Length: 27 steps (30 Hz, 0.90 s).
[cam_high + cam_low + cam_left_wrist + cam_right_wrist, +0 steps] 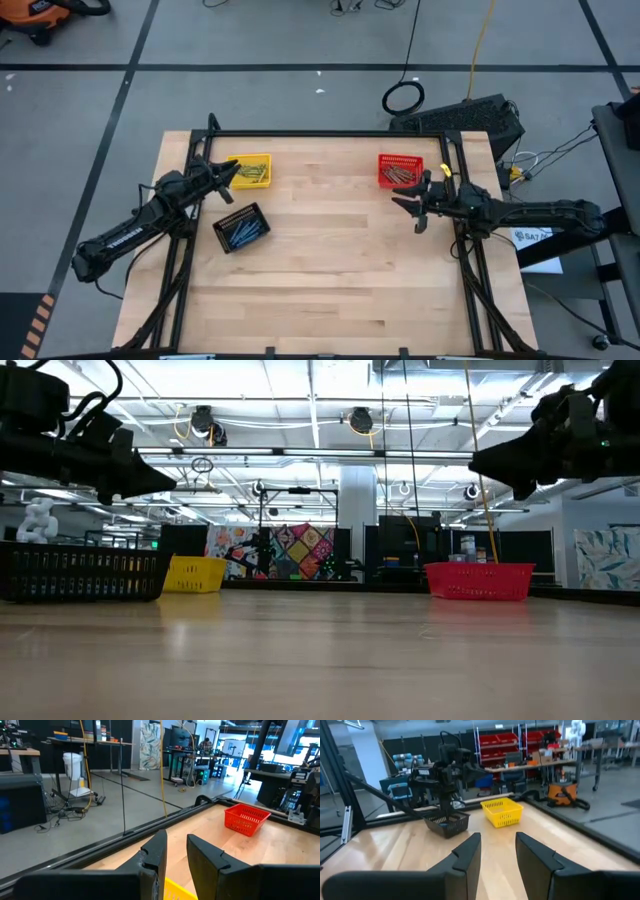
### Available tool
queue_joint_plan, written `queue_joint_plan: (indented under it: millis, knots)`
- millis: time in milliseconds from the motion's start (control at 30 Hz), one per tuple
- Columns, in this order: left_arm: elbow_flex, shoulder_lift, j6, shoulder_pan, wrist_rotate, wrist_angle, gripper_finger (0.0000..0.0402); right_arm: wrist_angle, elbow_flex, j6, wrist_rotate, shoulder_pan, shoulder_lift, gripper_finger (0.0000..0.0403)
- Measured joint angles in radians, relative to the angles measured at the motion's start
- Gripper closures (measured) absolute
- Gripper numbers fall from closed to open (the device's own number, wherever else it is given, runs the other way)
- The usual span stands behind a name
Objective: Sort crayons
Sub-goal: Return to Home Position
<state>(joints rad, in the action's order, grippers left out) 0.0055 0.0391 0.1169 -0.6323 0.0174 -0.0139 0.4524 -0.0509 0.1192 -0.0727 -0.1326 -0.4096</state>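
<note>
Nothing loose is left on the table (330,280) that I can see: the crayons (252,176) all lie in baskets. Yellowish ones are in the yellow basket (269,170) at the far left. Blue ones are in the black basket (237,213) just nearer than it, and brownish ones in the red basket (400,157) at the far right. So the sorting looks finished, as far as I can judge. Whether any stick sits in the wrong basket is too small to tell.

The left pincer (232,172) hangs over the left edge of the yellow basket, well clear of the table, its fingers parted a little with nothing between them. The right pincer (408,210) hovers just in front of the red basket, also up in the air, fingers apart and empty. What is left, I'd say, is only for both arms to draw back to their rest.
</note>
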Motion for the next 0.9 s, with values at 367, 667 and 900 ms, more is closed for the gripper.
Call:
queue_joint_plan:
  millis: [367, 667, 900]
  knots:
    - [0.0, 0.0, -0.068, 0.0, 0.085, -0.013, 0.0322, -0.327, 0.001, -0.025, -0.003, 0.0, 0.314, 0.0293]
    - [0.0, 0.002, -0.164, 0.0, 0.243, -0.035, 0.0322, -0.456, -0.003, -0.034, -0.001, 0.0, 0.401, 0.0293]
    - [-0.001, 0.007, -0.238, 0.0, 0.291, -0.041, 0.0322, -0.506, -0.006, -0.066, 0.009, 0.0, 0.403, 0.0293]
